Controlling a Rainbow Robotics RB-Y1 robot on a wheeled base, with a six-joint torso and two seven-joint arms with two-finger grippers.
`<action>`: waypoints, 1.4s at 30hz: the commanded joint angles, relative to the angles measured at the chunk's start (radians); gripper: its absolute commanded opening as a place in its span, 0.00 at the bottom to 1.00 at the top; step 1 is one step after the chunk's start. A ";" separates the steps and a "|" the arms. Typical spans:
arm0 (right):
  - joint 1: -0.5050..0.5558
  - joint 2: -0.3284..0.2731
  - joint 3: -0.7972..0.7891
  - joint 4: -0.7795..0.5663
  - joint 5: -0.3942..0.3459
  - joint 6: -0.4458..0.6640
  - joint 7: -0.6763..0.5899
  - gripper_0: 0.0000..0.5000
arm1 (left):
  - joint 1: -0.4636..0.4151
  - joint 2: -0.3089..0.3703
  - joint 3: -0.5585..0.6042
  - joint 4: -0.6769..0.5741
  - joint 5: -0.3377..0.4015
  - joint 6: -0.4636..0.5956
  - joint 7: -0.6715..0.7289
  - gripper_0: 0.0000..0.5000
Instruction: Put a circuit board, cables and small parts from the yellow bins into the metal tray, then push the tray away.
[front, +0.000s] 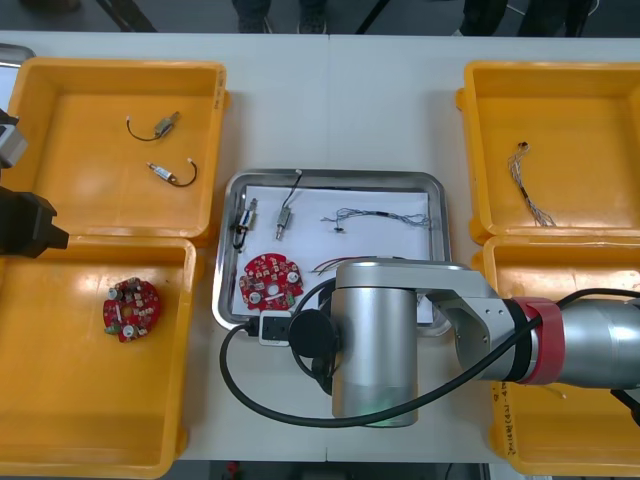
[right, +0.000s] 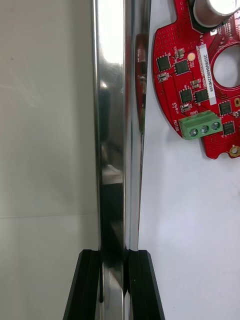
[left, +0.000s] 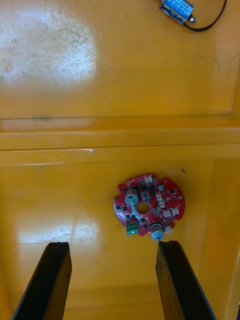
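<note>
The metal tray (front: 335, 179), white inside, sits at mid-table. It holds a round red circuit board (front: 271, 280), two small metal parts (front: 245, 220), a twisted blue and white cable (front: 385, 215) and a red and yellow cable (front: 328, 267). My right arm (front: 375, 340) covers the tray's near edge. In the right wrist view my right gripper (right: 114, 256) is shut on the tray's shiny rim (right: 112, 100), with the board (right: 200, 75) just inside. My left gripper (left: 112, 246) is open above another red circuit board (left: 149, 204) in the left near bin (front: 60, 400).
The left far bin (front: 120, 80) holds two small metal parts with black cables (front: 165, 125); one shows beyond my left fingers (left: 178, 8). The right far bin (front: 560, 100) holds a thin twisted cable (front: 530, 185). The right near bin (front: 590, 270) lies partly under my right arm.
</note>
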 joint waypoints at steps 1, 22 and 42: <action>-0.060 -0.026 0.018 -0.015 0.006 -0.003 -0.030 0.00 | 0.016 0.042 0.033 -0.031 -0.009 0.006 -0.100 1.00; -0.224 -0.018 0.019 0.107 -0.064 -0.012 -0.020 0.00 | 0.016 0.042 0.033 -0.031 -0.009 0.006 -0.100 1.00; -0.310 0.022 0.019 0.242 -0.044 -0.053 -0.003 0.00 | 0.016 0.042 0.033 -0.031 -0.009 0.006 -0.100 1.00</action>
